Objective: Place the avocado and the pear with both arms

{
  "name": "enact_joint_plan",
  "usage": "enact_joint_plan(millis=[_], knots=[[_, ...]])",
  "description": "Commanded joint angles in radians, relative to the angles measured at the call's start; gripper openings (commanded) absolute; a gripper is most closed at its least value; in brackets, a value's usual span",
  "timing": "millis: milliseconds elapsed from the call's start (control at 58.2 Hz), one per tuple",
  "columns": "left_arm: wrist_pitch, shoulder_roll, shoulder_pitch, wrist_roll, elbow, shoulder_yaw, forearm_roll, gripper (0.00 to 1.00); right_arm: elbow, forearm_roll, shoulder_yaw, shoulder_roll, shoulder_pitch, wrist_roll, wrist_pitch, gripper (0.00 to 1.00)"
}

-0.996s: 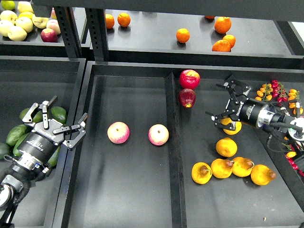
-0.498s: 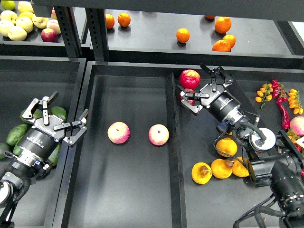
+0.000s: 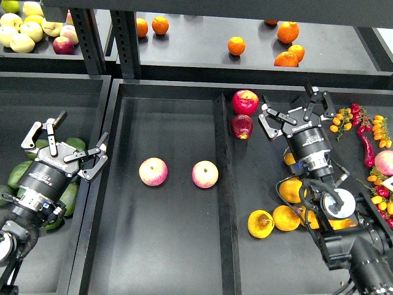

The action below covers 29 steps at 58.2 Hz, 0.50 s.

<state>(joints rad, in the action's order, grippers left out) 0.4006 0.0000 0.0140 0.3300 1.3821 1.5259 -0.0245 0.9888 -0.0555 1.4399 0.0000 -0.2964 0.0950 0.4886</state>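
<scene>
Several dark-green avocados [image 3: 16, 174] lie in the left bin, partly hidden under my left arm. My left gripper [image 3: 64, 141] is open and empty, just above them near the bin's right wall. Several yellow-orange pears [image 3: 260, 224] lie in the right compartment, and one pear [image 3: 290, 189] is partly hidden by my right arm. My right gripper [image 3: 296, 112] is open and empty. It stands beyond the pears and to the right of two red apples [image 3: 241, 126].
Two pink-yellow apples [image 3: 153, 171] sit in the middle tray [image 3: 172, 258]. A divider wall [image 3: 225, 203] separates it from the pear compartment. Oranges [image 3: 236, 45] lie on the back shelf and yellow apples [image 3: 22, 42] at the upper left. Small tomatoes and chillies [image 3: 362, 123] are at the right.
My right gripper rose and turned, still open. My left gripper shifted slightly left, staying open over the avocados.
</scene>
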Motion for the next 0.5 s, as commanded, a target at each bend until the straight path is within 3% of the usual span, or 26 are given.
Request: enact_joint_plan(millis=[0,481], knots=[[0.003,0.000,0.000,0.001,0.002,-0.003,-0.002,0.99,0.060,0.002,0.002,0.000,0.062,0.003,0.000,0.99],[0.009,0.000,0.000,0.000,0.002,-0.029,0.000,0.99,0.082,0.115,0.002,0.000,0.183,0.006,0.000,0.99]])
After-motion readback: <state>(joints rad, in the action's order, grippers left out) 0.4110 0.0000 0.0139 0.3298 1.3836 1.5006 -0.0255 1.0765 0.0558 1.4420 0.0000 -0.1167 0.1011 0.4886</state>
